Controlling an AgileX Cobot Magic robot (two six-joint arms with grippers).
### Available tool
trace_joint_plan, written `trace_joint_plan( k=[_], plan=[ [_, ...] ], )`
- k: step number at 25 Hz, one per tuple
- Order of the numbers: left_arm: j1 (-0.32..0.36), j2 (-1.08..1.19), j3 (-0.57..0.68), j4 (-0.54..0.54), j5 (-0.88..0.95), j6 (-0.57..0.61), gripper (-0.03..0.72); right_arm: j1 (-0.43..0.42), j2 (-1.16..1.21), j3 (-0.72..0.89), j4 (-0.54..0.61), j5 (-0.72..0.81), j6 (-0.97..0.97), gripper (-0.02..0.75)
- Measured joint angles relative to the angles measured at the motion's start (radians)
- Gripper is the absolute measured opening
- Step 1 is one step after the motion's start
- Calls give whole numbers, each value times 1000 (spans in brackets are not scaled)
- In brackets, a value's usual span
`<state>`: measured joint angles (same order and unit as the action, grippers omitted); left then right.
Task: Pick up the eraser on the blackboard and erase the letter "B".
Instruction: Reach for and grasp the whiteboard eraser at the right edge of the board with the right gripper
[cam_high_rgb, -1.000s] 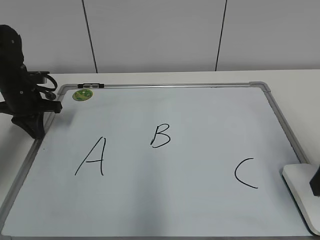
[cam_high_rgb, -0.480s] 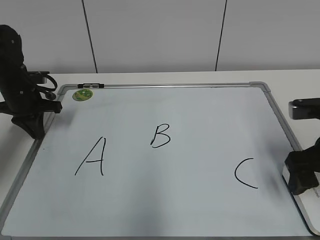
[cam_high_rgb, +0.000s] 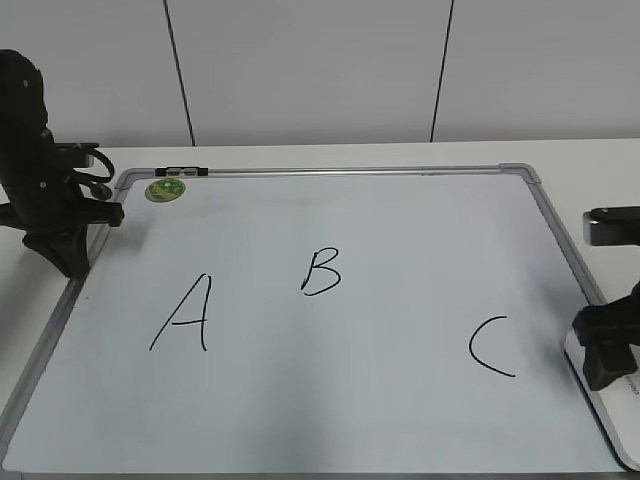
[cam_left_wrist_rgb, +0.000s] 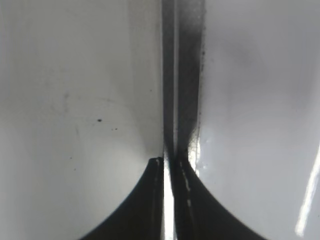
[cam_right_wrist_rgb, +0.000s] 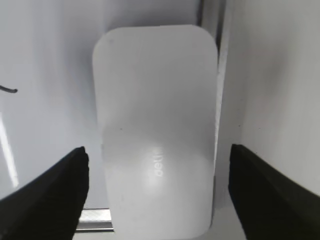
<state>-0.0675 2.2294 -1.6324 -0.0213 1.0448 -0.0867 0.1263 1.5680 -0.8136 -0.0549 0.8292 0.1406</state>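
The blackboard (cam_high_rgb: 330, 173) lies flat on the table with black letters on it. The letter "B" (cam_high_rgb: 322, 271) is left of centre, between the "A" (cam_high_rgb: 185, 315) and the "C" (cam_high_rgb: 490, 347). The white eraser (cam_high_rgb: 617, 415) lies at the board's right edge near the front, partly hidden by my right gripper (cam_high_rgb: 607, 350). In the right wrist view the eraser (cam_right_wrist_rgb: 155, 100) lies between the open jaws of my right gripper (cam_right_wrist_rgb: 157, 155), one finger on each side, not touching it. My left gripper (cam_high_rgb: 65, 250) is shut and empty over the board's left frame (cam_left_wrist_rgb: 172, 75); its tips (cam_left_wrist_rgb: 170, 161) show in the left wrist view.
A small round green magnet (cam_high_rgb: 165, 189) and a black clip (cam_high_rgb: 182, 171) sit at the board's far left corner. White wall panels stand behind the table. The board's metal frame (cam_right_wrist_rgb: 92, 217) runs under the eraser's near end.
My right arm has come into the exterior view from the right and settled over the eraser. The left arm has not moved.
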Motion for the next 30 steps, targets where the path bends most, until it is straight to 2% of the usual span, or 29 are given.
trace_joint_plan(
  k=[19,30],
  plan=[
    [0,0,0,0,0,0,17,-20,70,-1,18,-27,-68,598],
    [0,0,0,0,0,0,17,-20,80,-1,22,-49,-74,595]
  ],
)
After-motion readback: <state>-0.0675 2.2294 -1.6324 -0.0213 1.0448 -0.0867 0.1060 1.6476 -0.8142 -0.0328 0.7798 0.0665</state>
